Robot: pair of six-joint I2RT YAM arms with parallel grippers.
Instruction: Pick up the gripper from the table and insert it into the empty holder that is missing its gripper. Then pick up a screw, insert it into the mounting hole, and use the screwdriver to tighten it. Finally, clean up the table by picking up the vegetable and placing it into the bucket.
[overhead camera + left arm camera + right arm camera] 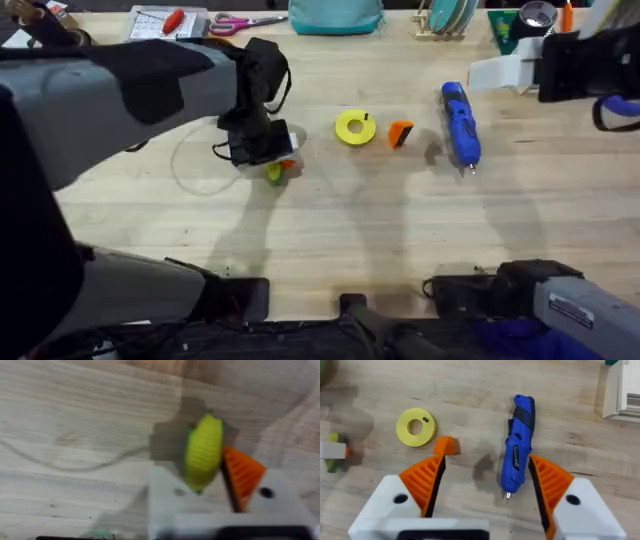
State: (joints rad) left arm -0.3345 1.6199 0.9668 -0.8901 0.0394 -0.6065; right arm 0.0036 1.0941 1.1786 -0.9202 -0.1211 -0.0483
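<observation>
- The orange ribbed fingertip (401,133) lies loose on the tabletop (330,230), between the yellow ring disc (354,128) and the blue powered screwdriver (460,122), so by my reading the first step, seating it in a holder, is not done
- In the left wrist view the left pincer (220,480) carries one orange pad (243,476) on one side and a bare white mount (165,502) on the other; that bare mount looks like the empty holder, though I cannot be sure
- The left pincer is down on the toy corn cob (203,452), yellow with a green end; the cob sits between the bare white mount and the orange pad, apparently pinched, touching the pad
- In the overhead view the left pincer (262,150) stands over the cob (275,172) just beside the ring disc, so the cleanup step seems to be in hand ahead of the others
- The right pincer (485,487) hangs spread wide above the tabletop, both orange pads in place, the screwdriver (519,442) lying between its fingers and untouched
- I can make out neither a screw nor a bucket, so screw insertion, tightening and the drop of the cob all seem left to do
</observation>
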